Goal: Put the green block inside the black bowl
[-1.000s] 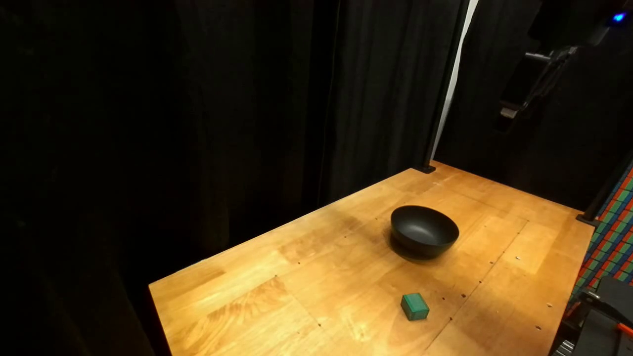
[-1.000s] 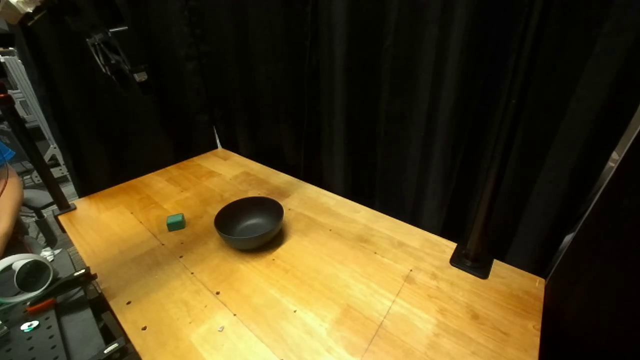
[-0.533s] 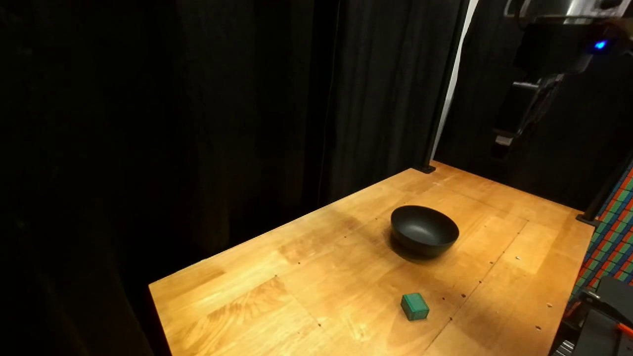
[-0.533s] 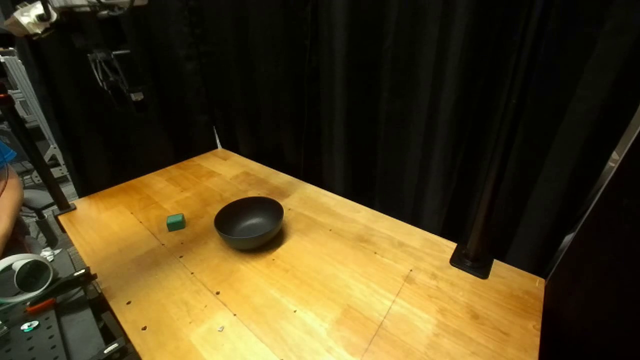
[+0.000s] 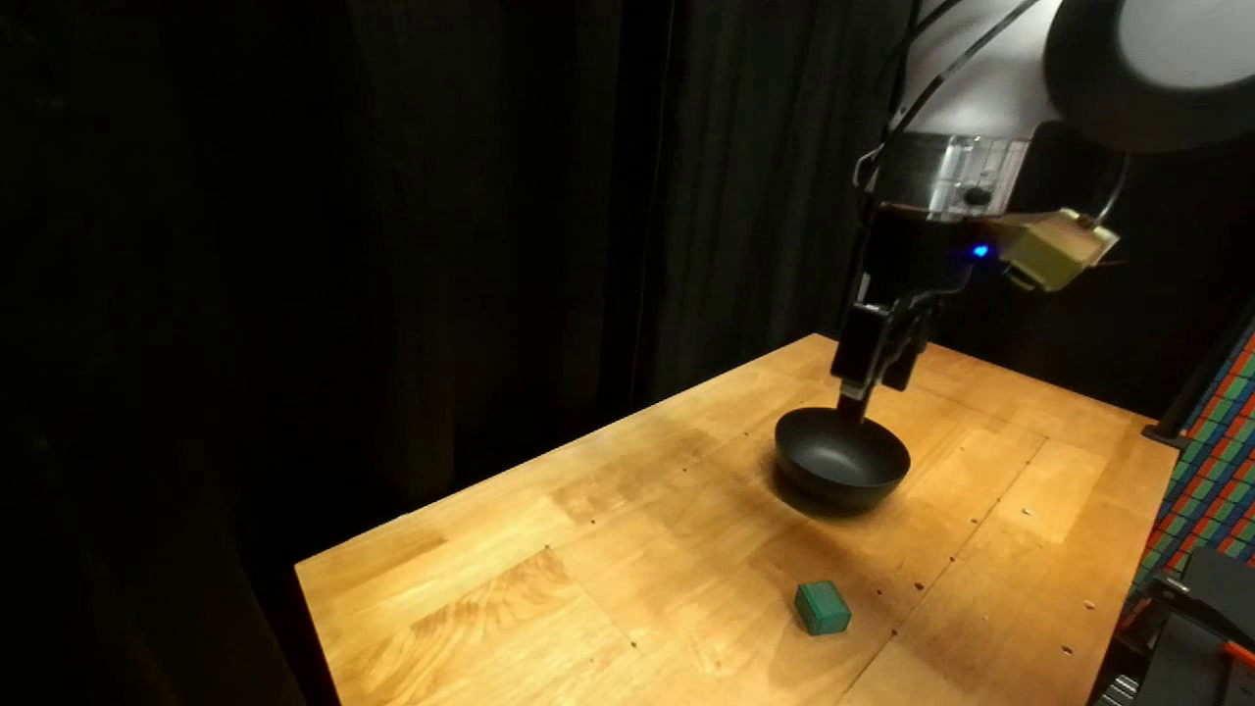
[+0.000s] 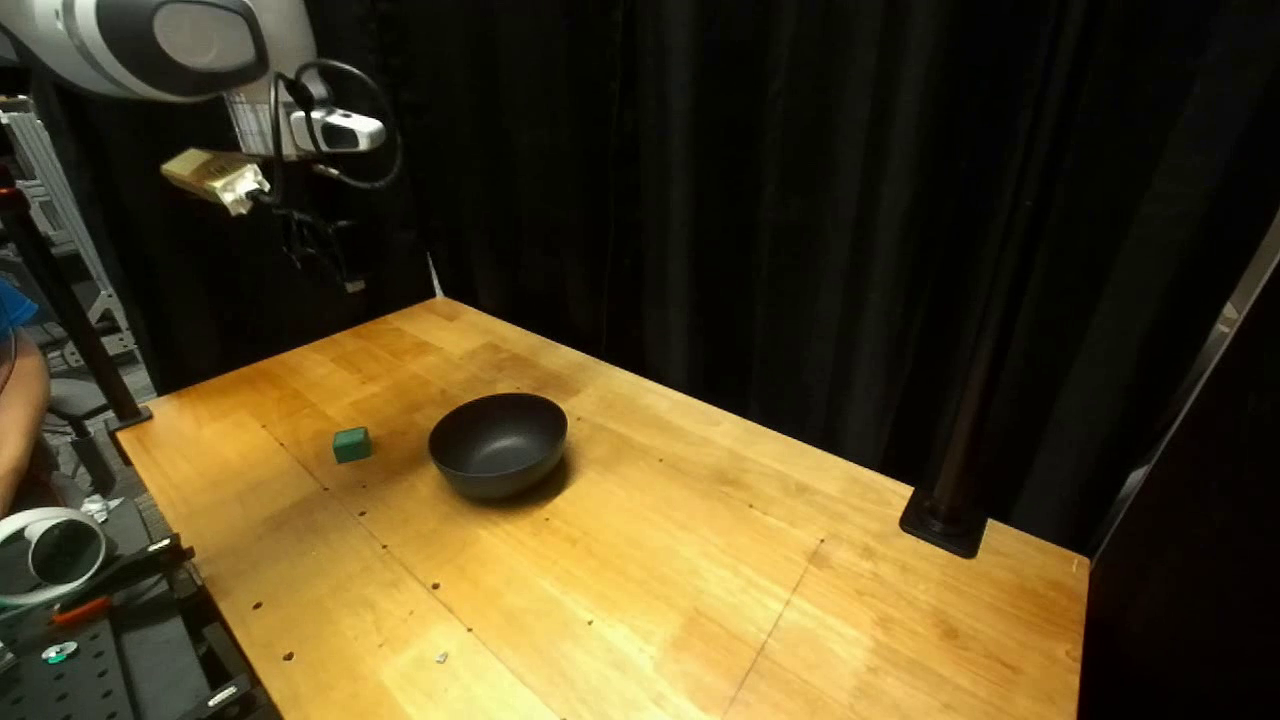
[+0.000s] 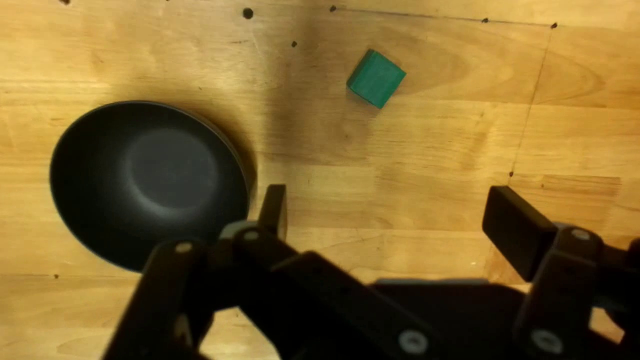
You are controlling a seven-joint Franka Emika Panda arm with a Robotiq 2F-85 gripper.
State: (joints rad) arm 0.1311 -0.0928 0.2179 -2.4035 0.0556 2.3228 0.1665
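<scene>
Black curtains [image 6: 750, 200] hang behind a wooden table [image 6: 700, 600]. Green block [image 7: 377, 80] sits on the tabletop, outside and apart from the black bowl [image 7: 170, 170]. Gripper [image 7: 387, 210] hangs above, jaws spread wide, holding nothing.

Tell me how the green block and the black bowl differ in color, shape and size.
Color: the green block is green, while the black bowl is black.
Shape: the block is boxy with flat faces and straight edges; the bowl is round and hollow, its opening facing up.
Size: the block is small, and the bowl is much wider.
Shared: both rest on the wooden table, apart from each other.
</scene>
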